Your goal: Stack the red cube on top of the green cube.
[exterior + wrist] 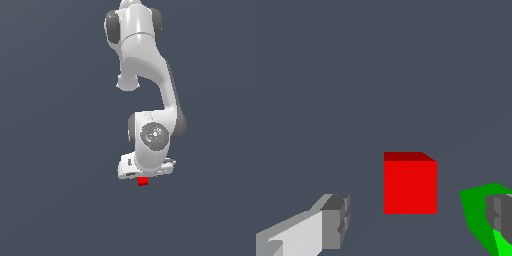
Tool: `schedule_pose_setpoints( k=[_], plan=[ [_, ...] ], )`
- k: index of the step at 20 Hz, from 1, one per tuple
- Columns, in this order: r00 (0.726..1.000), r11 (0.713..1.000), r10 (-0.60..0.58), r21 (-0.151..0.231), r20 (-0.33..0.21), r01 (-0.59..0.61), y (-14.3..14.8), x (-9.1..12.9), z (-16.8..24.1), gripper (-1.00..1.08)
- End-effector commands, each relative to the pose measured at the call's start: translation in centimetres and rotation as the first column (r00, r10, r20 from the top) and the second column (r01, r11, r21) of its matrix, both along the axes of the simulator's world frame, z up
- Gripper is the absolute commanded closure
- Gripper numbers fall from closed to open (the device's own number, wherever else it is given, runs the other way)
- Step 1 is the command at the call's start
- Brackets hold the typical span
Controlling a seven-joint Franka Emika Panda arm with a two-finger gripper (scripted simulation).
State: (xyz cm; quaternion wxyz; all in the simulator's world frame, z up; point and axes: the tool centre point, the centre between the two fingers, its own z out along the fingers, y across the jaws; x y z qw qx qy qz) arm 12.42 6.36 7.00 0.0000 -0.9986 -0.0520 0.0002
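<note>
In the wrist view the red cube (pixel 410 183) rests on the grey floor, framed by my two fingers with a gap on each side. My gripper (pixel 418 216) is open and nothing touches its pads. The green cube (pixel 476 210) lies close beside the red one, partly covered by one dark fingertip (pixel 500 210). The other fingertip (pixel 336 220) stands on the red cube's opposite side. In the exterior view the red cube (pixel 143 181) peeks out just under the white hand (pixel 147 167). Only a sliver of the green cube (pixel 118 171) shows at the hand's edge; the fingers are hidden there.
The arm's white links (pixel 150 65) rise above the hand in the exterior view. The plain dark grey floor (pixel 55 200) surrounds the cubes, with no other objects in sight.
</note>
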Motion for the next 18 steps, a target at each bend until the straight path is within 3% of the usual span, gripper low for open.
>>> schedule_pose_setpoints(
  k=[1,12,18],
  plan=[
    [1.0,1.0,0.0,0.0,0.0,0.0,0.0,0.0,-0.1,-0.92],
    [1.0,1.0,0.0,0.0,0.0,0.0,0.0,-0.1,-4.8,-0.92],
    [1.0,1.0,0.0,0.0,0.0,0.0,0.0,0.1,-5.0,-0.92]
  ],
)
